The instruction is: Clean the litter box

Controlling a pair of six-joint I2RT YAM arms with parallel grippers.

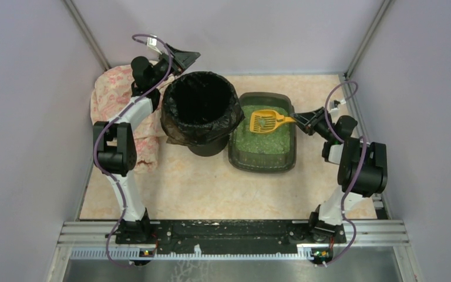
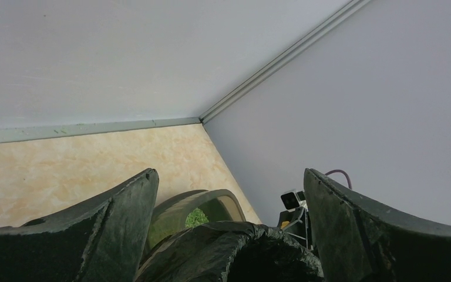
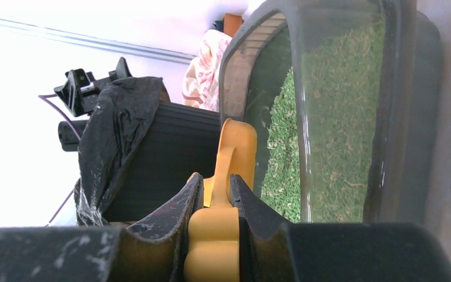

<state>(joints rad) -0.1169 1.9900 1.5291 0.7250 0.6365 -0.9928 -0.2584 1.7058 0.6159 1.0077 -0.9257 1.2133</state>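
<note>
Right jaws are clamped on the handle of the yellow scoop [image 1: 264, 121], its blade over the litter box [image 1: 263, 165], which sits near the far edge of the counter [image 1: 211, 188], just beside the black-bagged bin [image 1: 230, 120]. Left jaws gape wide above that bin's rim, empty.

Pale grey walls [image 1: 229, 29] enclose a beige marbled tabletop [image 1: 199, 188] under even light.

The top view looks steeply down from above and behind the arm bases, taking in the whole bench [image 1: 211, 188]. The left wrist view sits close above the bin [image 2: 235, 252] rim, facing the far corner between its own jaws. The right wrist view, rolled sideways, looks low along the litter box [image 3: 399, 117]. All three share bin and litter box.
</note>
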